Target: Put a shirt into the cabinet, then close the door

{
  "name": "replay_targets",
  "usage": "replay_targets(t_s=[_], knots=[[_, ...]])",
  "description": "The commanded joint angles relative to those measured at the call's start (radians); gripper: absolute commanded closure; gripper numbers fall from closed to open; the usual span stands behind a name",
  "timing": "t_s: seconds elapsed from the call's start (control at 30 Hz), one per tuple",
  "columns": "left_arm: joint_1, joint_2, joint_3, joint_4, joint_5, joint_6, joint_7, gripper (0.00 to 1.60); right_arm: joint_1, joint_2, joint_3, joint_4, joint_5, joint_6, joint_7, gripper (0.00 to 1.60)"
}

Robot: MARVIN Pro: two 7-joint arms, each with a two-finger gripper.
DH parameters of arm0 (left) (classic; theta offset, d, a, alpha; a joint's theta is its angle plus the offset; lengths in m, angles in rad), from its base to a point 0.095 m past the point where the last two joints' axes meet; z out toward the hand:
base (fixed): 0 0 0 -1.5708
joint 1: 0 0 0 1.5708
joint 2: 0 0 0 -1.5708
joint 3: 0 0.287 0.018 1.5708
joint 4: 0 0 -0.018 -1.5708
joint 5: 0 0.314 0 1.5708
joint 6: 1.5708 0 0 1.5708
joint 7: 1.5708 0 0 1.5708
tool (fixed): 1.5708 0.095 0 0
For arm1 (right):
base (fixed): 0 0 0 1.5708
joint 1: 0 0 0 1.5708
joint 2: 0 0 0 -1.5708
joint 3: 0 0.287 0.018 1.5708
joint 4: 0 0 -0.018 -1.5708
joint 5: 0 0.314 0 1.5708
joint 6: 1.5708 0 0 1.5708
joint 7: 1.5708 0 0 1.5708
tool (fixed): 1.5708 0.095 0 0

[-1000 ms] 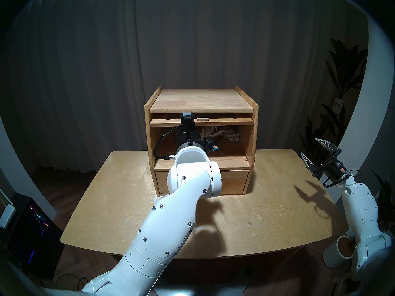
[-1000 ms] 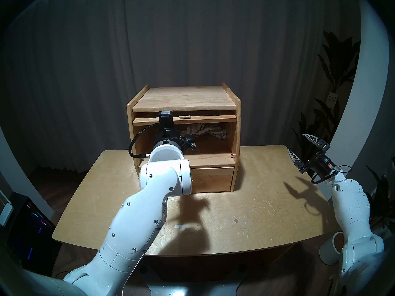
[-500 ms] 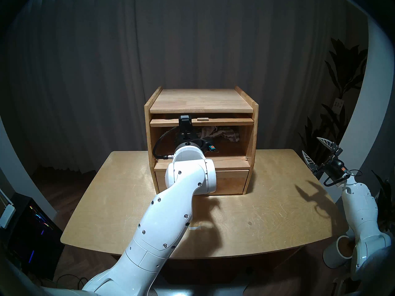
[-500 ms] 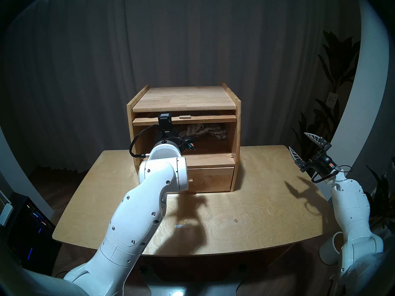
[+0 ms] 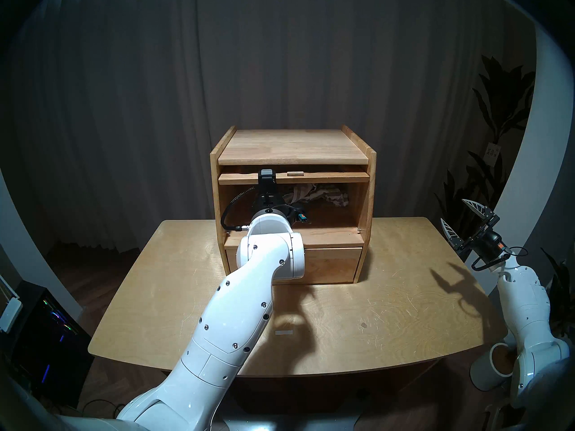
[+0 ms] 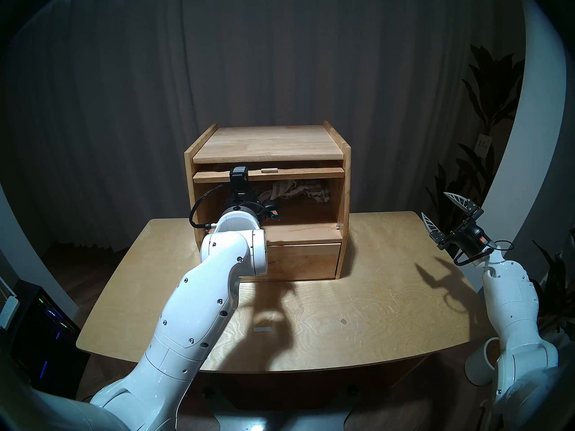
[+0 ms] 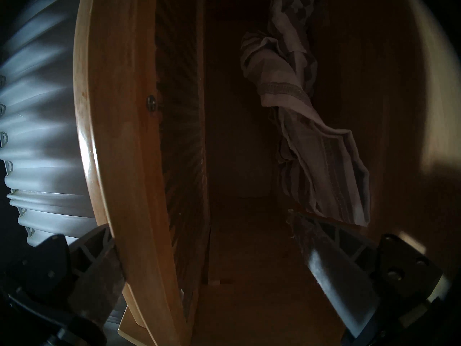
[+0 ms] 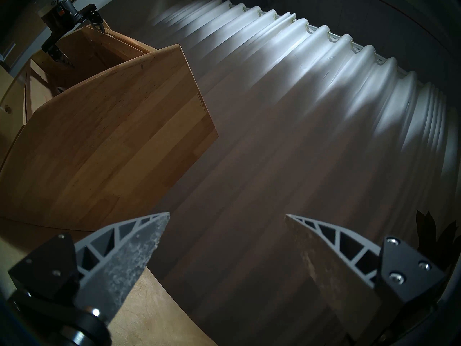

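Observation:
The light-wood cabinet (image 5: 292,144) stands at the back of the table (image 5: 389,312). Its door (image 5: 326,177) is lifted flat under the top board, peg handle (image 5: 295,173) facing up. The striped shirt (image 5: 314,194) lies crumpled at the back of the compartment and shows in the left wrist view as the shirt (image 7: 311,150). My left gripper (image 7: 199,220) is open and straddles the front edge of the door (image 7: 124,163), left of the handle: one finger above, one inside the compartment. My right gripper (image 5: 452,210) hangs open and empty over the table's right edge.
The drawer (image 5: 333,264) below the compartment is shut. A white tape strip (image 5: 284,332) lies mid-table. A plant (image 5: 497,110) and a white cylinder (image 5: 491,368) stand off the right side, a computer case (image 5: 46,327) off the left, and a curtain hangs behind.
My left wrist and forearm have shifted a little to the left along the door's edge. The door, the shirt and the right arm are nearly unchanged.

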Motion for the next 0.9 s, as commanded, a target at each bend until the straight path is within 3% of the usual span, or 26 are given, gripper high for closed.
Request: replay_targets(t_s=[0.0, 0.23, 0.27, 0.3, 0.43, 0.87], knots=[[-0.055, -0.017, -0.016, 0.050, -0.039, -0.024, 0.048, 0.00, 0.013, 0.004, 0.005, -0.010, 0.011, -0.003, 0.050, 0.00], [-0.092, -0.032, -0.039, 0.088, -0.081, -0.048, 0.085, 0.00, 0.014, 0.004, 0.005, -0.010, 0.012, -0.003, 0.050, 0.00], [-0.093, -0.036, -0.047, 0.087, -0.096, -0.054, 0.079, 0.38, 0.014, 0.004, 0.005, -0.010, 0.012, -0.003, 0.050, 0.00], [-0.093, -0.037, -0.051, 0.088, -0.104, -0.057, 0.082, 1.60, 0.014, 0.004, 0.005, -0.010, 0.012, -0.003, 0.051, 0.00], [-0.076, -0.041, -0.065, 0.070, -0.124, -0.060, 0.088, 1.60, 0.014, 0.004, 0.006, -0.009, 0.013, -0.003, 0.054, 0.00], [0.100, 0.001, -0.095, -0.172, -0.195, -0.063, -0.002, 1.60, 0.013, 0.005, 0.001, -0.009, 0.010, -0.003, 0.040, 0.00]])
